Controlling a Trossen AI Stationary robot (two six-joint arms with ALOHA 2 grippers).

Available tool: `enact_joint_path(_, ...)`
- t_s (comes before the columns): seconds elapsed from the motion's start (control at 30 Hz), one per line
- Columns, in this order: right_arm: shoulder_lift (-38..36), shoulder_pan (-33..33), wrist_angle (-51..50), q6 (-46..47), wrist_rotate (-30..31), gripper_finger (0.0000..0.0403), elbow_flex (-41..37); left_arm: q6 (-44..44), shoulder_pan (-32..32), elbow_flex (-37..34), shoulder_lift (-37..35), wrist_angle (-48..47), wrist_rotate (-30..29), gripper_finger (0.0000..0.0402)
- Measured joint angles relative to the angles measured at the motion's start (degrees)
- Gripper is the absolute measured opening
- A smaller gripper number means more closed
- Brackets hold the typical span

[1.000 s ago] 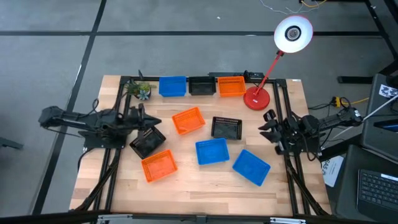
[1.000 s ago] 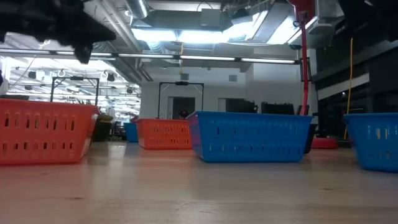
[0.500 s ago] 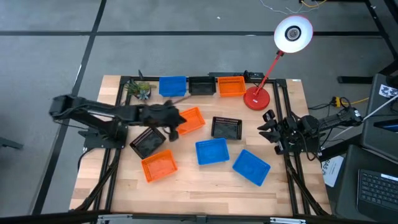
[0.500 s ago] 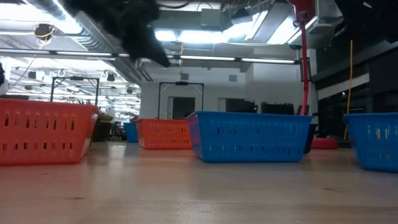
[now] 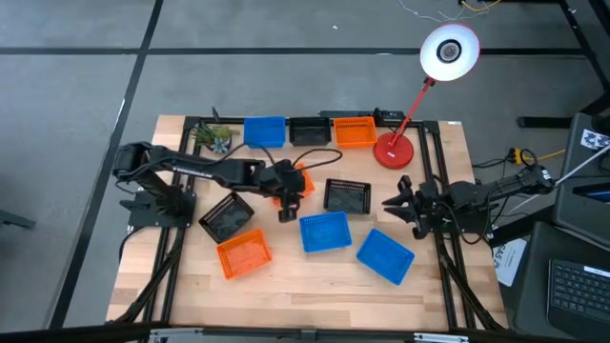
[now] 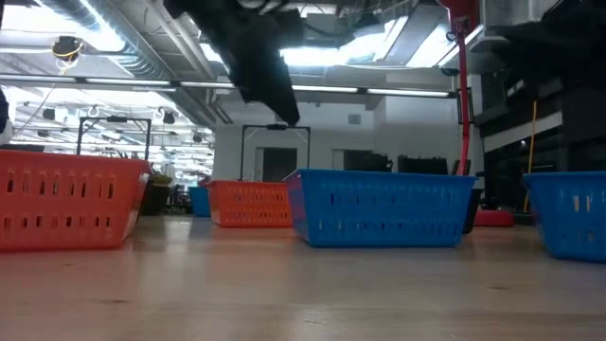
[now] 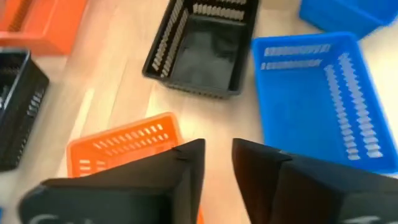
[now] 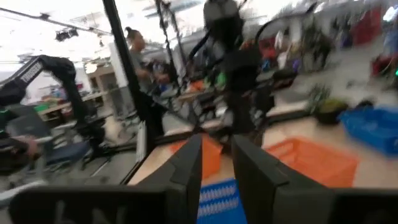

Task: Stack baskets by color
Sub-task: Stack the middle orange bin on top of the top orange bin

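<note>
Several baskets stand on their bases on the wooden table. At the far edge sit a blue (image 5: 264, 131), a black (image 5: 309, 131) and an orange one (image 5: 355, 131). Mid-table are an orange basket (image 5: 303, 176), a black (image 5: 346, 195), two blue (image 5: 325, 232) (image 5: 385, 255), another black (image 5: 226, 216) and another orange (image 5: 243, 253). My left gripper (image 5: 285, 211) is open and tipped down, up in the air over the mid-table orange basket's (image 7: 124, 146) near edge. My right gripper (image 5: 391, 205) is open at the table's right side, holding nothing.
A red desk lamp (image 5: 393, 151) stands at the far right and a small green plant (image 5: 215, 139) at the far left. Bare wood lies along the near edge. People (image 8: 140, 68) show in the room beyond the table.
My left arm has swung from the table's left edge out over the middle, and its gripper has tipped downward above the orange basket. My right gripper has shifted slightly toward the table's middle and dipped. No basket has moved.
</note>
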Motion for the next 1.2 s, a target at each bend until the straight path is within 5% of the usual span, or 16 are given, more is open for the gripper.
enact_joint_path(0.17, 0.12, 0.0, -5.49, 3.65, -5.09, 0.0088, -0.01, -4.76, 1.45, 0.0, 3.11, -0.37, 0.39, 0.0102)
enact_joint_path(0.83, 0.13, 0.02, -8.83, 4.82, -5.22, 0.0088, -0.01, -6.72, 4.01, 0.04, 13.24, -1.92, 0.81, 0.0099)
enact_joint_path(1.2, 0.13, 0.02, -9.29, 4.83, -5.21, 0.0088, -0.01, -7.31, 2.67, 0.51, 11.91, -3.95, -0.68, 0.0003)
